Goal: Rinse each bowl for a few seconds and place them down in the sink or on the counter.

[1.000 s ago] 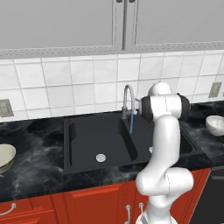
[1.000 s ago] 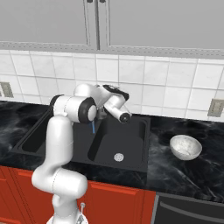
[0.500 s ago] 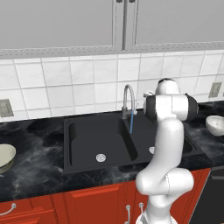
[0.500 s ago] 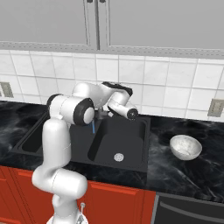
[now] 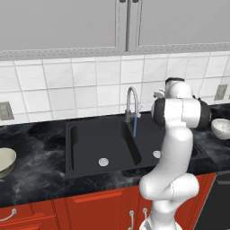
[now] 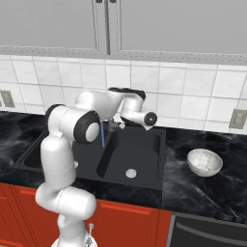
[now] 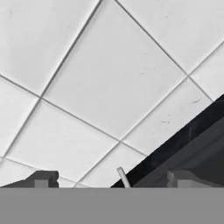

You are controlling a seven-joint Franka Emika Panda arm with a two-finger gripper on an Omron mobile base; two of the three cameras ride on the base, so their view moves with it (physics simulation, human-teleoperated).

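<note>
A thin blue stream runs from the faucet (image 5: pixel 131 99) into the black sink (image 5: pixel 90 146). A white-grey bowl (image 6: pixel 204 162) and a cream bowl (image 5: pixel 6 161) sit on the counter (image 6: pixel 212 190). The gripper (image 7: pixel 111 180) faces wall tiles, jaws spread apart and holding nothing.

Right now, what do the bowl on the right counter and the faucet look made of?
The bowl looks like glazed ceramic: glossy white-grey with soft highlights, though smooth plastic is possible. The faucet looks like brushed steel: a silvery grey curved tube with a dull sheen.

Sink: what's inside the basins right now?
The sink holds no bowl where visible: two drains and a blue stream from the faucet. The arm covers part of the right basin.
</note>
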